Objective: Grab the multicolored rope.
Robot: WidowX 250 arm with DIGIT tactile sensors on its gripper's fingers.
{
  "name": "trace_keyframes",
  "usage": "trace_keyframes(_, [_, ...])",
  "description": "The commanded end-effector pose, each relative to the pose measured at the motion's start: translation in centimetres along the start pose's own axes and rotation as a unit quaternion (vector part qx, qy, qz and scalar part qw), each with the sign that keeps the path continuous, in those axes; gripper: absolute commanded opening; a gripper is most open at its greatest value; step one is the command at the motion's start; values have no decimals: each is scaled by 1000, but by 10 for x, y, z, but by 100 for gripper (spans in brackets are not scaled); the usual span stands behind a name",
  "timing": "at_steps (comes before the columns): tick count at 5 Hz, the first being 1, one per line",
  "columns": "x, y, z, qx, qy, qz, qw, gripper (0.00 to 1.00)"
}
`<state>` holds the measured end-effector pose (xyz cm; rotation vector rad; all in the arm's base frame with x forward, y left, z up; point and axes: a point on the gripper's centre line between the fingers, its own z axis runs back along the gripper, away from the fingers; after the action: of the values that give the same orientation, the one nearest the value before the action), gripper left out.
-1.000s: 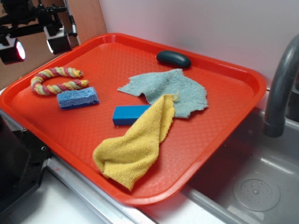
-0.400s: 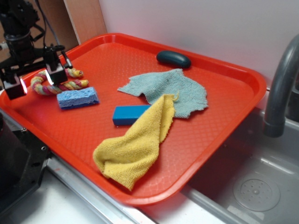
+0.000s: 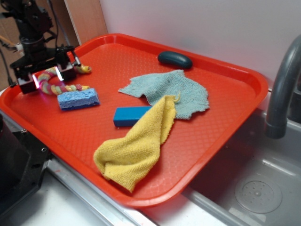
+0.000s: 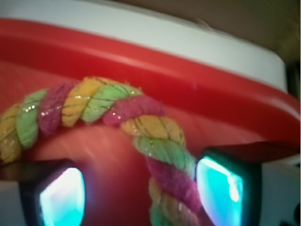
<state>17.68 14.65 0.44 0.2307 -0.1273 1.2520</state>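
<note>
A second ago my claw hung above the tray's far-left corner; now it is down over the multicolored rope, fingers spread wide, not yet clenched. In the wrist view one finger touches a rope leg, so closing should catch it. The red tray also holds a blue sponge, a yellow cloth and a blue block.

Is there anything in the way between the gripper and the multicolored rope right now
Nothing visible blocks it. The gripper is open and already down over the multicolored rope, one rope leg running close to a finger pad. The blue sponge lies beside the rope, outside the fingers.
</note>
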Motion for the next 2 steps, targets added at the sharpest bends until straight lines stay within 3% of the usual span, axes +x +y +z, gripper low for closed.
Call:
trace_keyframes(1, [-16,18,0,22,23,-8,999,0])
trace_keyframes(2, [-23,20,34,-31,42,-21,998,0])
